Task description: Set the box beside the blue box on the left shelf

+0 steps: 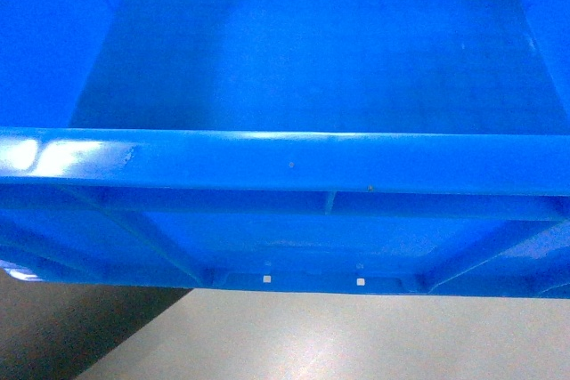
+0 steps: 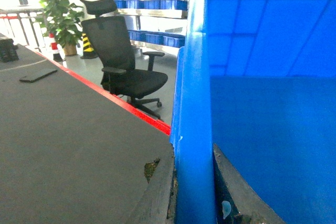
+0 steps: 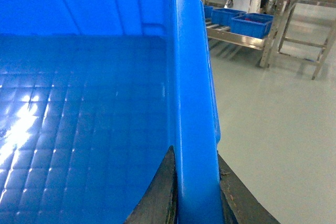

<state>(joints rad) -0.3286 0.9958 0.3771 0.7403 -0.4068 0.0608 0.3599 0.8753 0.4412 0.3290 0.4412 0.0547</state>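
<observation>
While both grippers [image 2: 191,203] [image 3: 195,192] pinch only the box [image 1: 285,86] side rims, a jolt could slip it free.

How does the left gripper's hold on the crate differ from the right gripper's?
The left gripper straddles the box rim beside a dark grey mat; the right gripper straddles the opposite rim over pale bare floor. The left fingers look chipped and worn, while the right fingers look smoother. Both grip with one finger inside the wall and one outside.
</observation>
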